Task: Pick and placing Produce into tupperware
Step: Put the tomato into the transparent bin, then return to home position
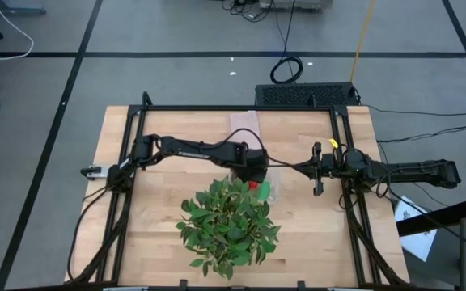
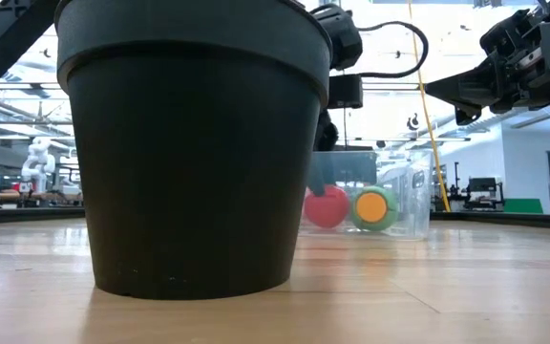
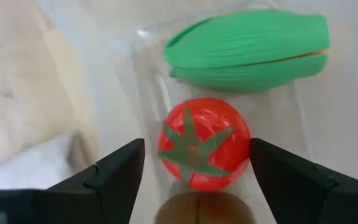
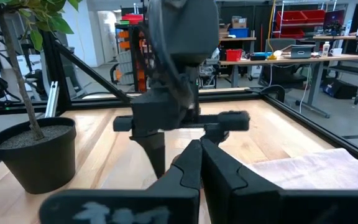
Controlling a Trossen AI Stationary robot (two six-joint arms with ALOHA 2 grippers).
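Note:
The clear tupperware (image 3: 140,74) stands on the table beside the plant, and all three pieces of produce lie in it. These are a ribbed green oval (image 3: 248,51), a red tomato-like ball (image 3: 205,144) and a brown piece (image 3: 204,210) at the picture's edge. In the low view the red ball (image 2: 326,207) and the green piece's orange end (image 2: 373,208) rest on the tub's floor. My left gripper (image 3: 197,168) hangs open above the tub (image 1: 257,187), a finger on either side of the red ball and clear of it. My right gripper (image 4: 201,152) waits shut at the table's right side.
A big leafy plant (image 1: 229,225) in a dark pot (image 2: 194,143) stands just near of the tub. A pinkish folded cloth (image 1: 245,123) lies at the far edge. Black frame rails (image 1: 342,153) run along the table's sides.

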